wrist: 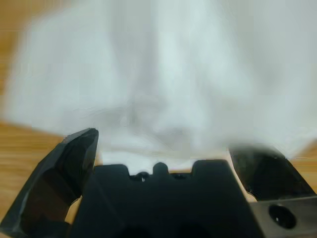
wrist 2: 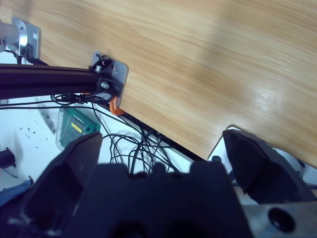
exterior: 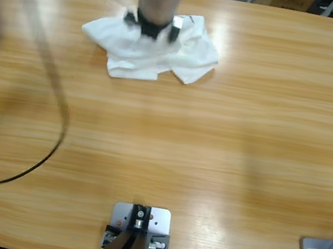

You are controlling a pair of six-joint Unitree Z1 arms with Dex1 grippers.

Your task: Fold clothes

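White crumpled T-shirt (exterior: 159, 53) under left gripper (exterior: 152, 27), fingers (wrist: 74, 158) spread, hovering just above it

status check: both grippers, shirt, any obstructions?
Left gripper open, down over the crumpled white T-shirt at the table's far edge. Right gripper open, holding nothing, off near the table's edge. Nothing blocking the shirt.

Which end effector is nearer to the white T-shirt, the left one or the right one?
Left. The left end effector is right at the crumpled white T-shirt, jaws open; the right end effector, jaws open, faces the bare table edge.
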